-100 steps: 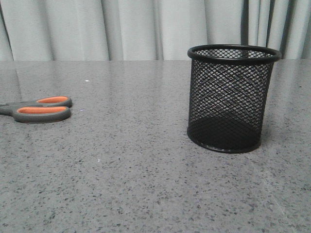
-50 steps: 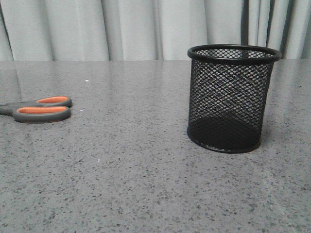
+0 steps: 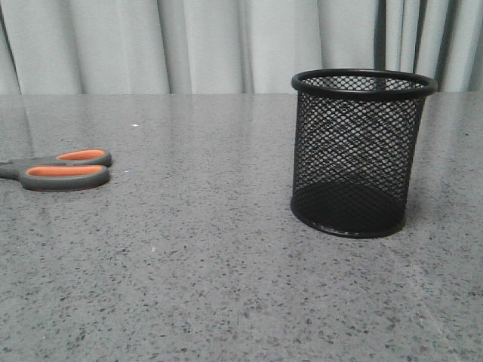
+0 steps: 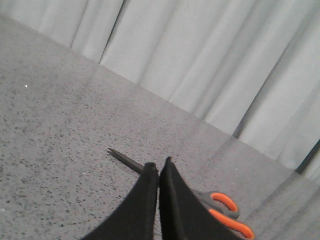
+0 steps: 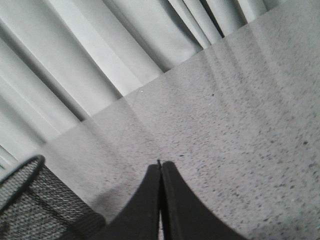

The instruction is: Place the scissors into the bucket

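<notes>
The scissors (image 3: 64,170) lie flat at the table's left edge in the front view, only the grey handles with orange lining showing. In the left wrist view the scissors (image 4: 220,205) lie on the table beyond my left gripper (image 4: 158,164), whose fingers hide their middle; the dark blade tip pokes out on one side, the orange loops on the other. That gripper is shut with nothing in it. The bucket (image 3: 361,151), a black mesh cup, stands upright right of centre. In the right wrist view the bucket (image 5: 35,205) sits beside my shut, empty right gripper (image 5: 160,164).
The grey speckled table (image 3: 196,256) runs back to pale curtains (image 3: 211,45) along its far edge. Neither arm shows in the front view.
</notes>
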{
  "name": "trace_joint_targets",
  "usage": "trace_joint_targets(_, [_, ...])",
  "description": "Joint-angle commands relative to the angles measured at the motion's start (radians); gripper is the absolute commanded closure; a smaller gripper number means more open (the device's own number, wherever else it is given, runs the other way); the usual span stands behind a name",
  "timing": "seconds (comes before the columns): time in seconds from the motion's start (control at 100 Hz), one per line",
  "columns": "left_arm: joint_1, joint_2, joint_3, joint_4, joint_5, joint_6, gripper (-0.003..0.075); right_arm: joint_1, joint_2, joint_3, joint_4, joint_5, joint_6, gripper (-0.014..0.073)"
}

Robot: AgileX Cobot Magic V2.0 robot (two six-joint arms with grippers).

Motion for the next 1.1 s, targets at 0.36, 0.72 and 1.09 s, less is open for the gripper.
trace_joint_targets(0.36, [-0.005, -0.009, -0.127, -0.067, 0.054, -0.008, 0.0741, -0.005, 0.011, -0.167, 0.08, 0.152, -0.002, 0.0658])
trace_joint_targets(0.72, [-0.005, 0.339, -0.552, 0.204, 0.517, 0.173, 0.0741, -0.005, 0.407, -0.52, -0.146, 0.545, -0.002, 0.0658])
trace_joint_targets(1.09, [-0.005, 0.584, -0.757, 0.199, 0.698, 0.23, 0.0739, -0.003, 0.613, -0.722, -0.155, 0.738, -0.117, 0.0566])
